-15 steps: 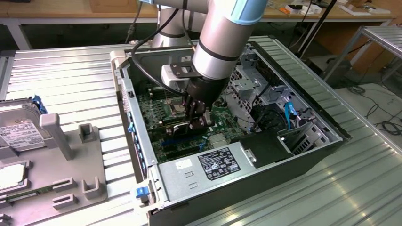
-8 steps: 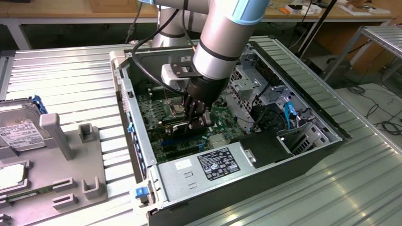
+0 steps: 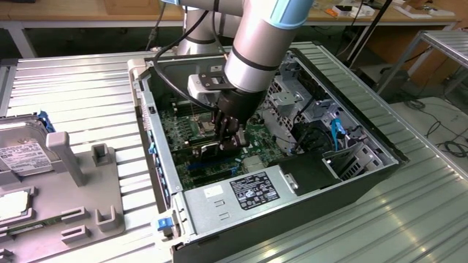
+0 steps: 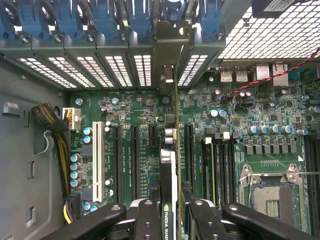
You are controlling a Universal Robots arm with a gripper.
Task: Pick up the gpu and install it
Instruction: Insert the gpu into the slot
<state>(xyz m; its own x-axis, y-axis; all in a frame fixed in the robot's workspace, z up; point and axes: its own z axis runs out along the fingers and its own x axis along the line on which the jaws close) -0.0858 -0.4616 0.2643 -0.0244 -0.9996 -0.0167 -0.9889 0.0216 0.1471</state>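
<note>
Black card clamped edge-on in my claw, low over green board inside computer case. Risk: slight tilt, edge misses slot, jams or bends bracket.

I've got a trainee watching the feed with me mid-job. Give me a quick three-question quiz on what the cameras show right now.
1. True or false: the gpu is lying on the metal table outside the computer case.
2. Multiple choice: the gripper is A) above the hard drive, B) inside the case over the motherboard, C) raised clear of the case.
3. Fill in: in the wrist view, the card stands edge-on between the two ____ and runs toward the slotted rear wall of the case.

Key: 1 false; 2 B; 3 jaws.
</note>
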